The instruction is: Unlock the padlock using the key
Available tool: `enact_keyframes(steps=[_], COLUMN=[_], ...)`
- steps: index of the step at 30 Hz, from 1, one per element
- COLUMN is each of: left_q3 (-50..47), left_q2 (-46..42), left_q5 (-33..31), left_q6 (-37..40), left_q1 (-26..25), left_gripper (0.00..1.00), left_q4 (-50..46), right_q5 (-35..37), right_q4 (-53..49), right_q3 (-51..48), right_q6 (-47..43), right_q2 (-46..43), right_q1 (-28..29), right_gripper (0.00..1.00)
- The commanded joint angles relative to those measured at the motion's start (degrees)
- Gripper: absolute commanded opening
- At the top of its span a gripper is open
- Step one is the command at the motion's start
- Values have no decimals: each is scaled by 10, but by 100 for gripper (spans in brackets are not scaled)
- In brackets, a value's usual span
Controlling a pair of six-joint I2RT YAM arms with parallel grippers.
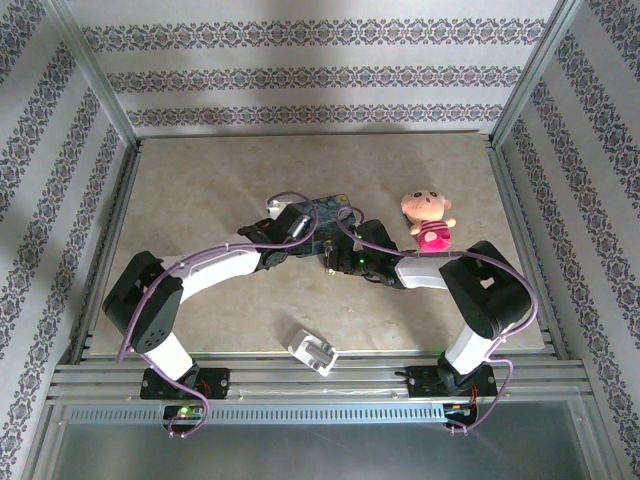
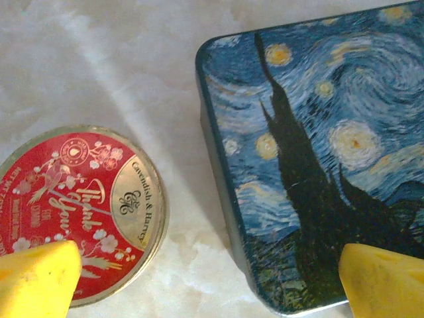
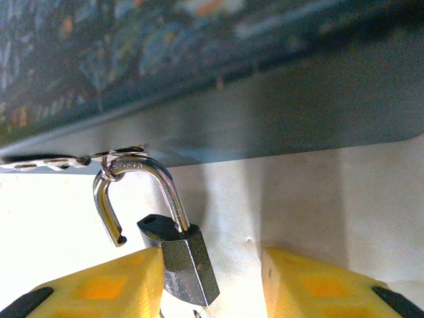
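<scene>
The padlock has a dark body and stands between my right gripper's yellow fingers, against the left finger. Its silvery shackle is swung open, with the free end out of the body. A thin wire ring is hooked on the shackle beside the blue painted tin's wall. A sliver of metal pokes out under the padlock's body; I cannot tell whether it is the key. The right gripper is open. My left gripper is open, hovering over the gap between the red-and-gold disc and the blue tin.
From above, the blue tin lies mid-table with both grippers close to it, left and right. A pink plush toy sits to the right. A white blocky plug lies near the front edge.
</scene>
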Motion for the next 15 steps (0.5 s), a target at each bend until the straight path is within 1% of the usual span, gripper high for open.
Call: enact_keyframes(steps=[1, 3, 8, 11, 13, 15], left_q3=[17, 16, 13, 8, 5, 2], left_q2=[10, 11, 9, 7, 8, 9], left_q5=[-20, -20, -21, -22, -21, -21], left_q6=[25, 22, 19, 16, 14, 11], left_q1=[7, 7, 7, 7, 7, 7], left_gripper=[99, 99, 99, 99, 99, 99], left_q4=[-29, -30, -31, -31, -31, -32], right_q5=[-9, -12, -10, -8, -7, -8], right_q4=[21, 23, 24, 26, 27, 28], right_q3=[16, 19, 28, 31, 32, 33], right_q6=[3, 5, 5, 7, 9, 11], right_q2=[25, 29, 38, 46, 50, 53], right_q1=[4, 6, 13, 17, 19, 20], right_gripper=[42, 42, 48, 50, 53, 58])
